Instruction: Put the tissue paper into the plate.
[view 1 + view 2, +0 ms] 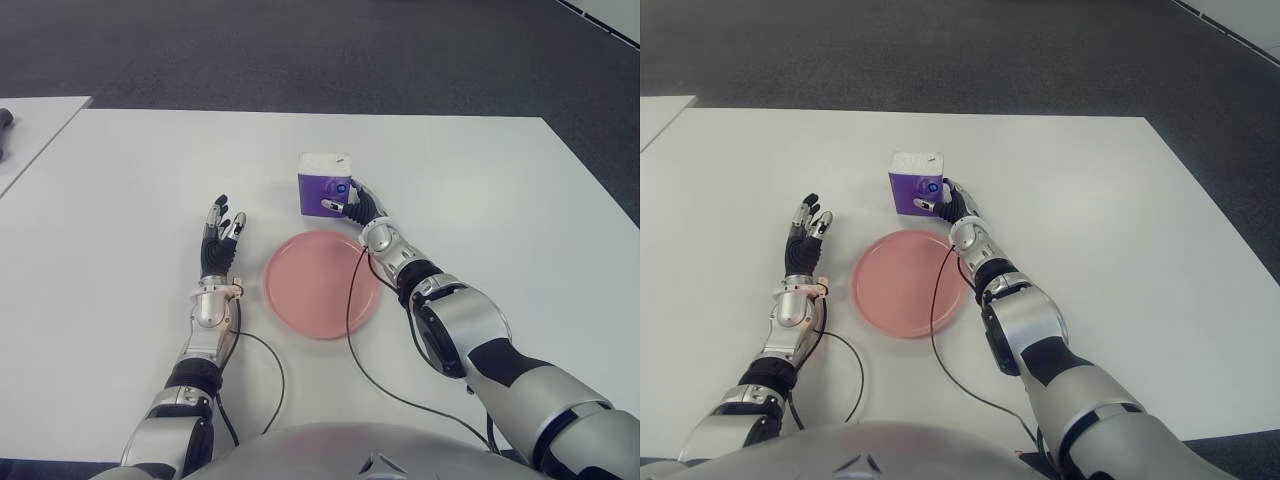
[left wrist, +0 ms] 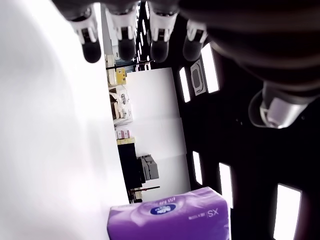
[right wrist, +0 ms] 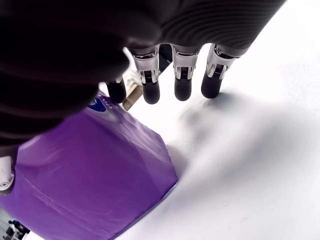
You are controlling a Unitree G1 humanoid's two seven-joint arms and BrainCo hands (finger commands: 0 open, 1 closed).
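Note:
The tissue paper is a purple pack with a white top (image 1: 323, 182), standing on the white table (image 1: 480, 200) just beyond the pink plate (image 1: 322, 284). My right hand (image 1: 352, 205) is at the pack's right front corner, between pack and plate. In the right wrist view its fingers (image 3: 181, 85) reach straight out over the table past the pack (image 3: 95, 170), which sits against the thumb side; nothing is grasped. My left hand (image 1: 222, 238) shows left of the plate with fingers spread, holding nothing. The plate holds nothing.
A black cable (image 1: 352, 330) runs from my right wrist across the plate's right edge toward my body. A second white table (image 1: 30, 120) stands at the far left with a dark object (image 1: 5, 120) on it. Dark floor lies beyond the far edge.

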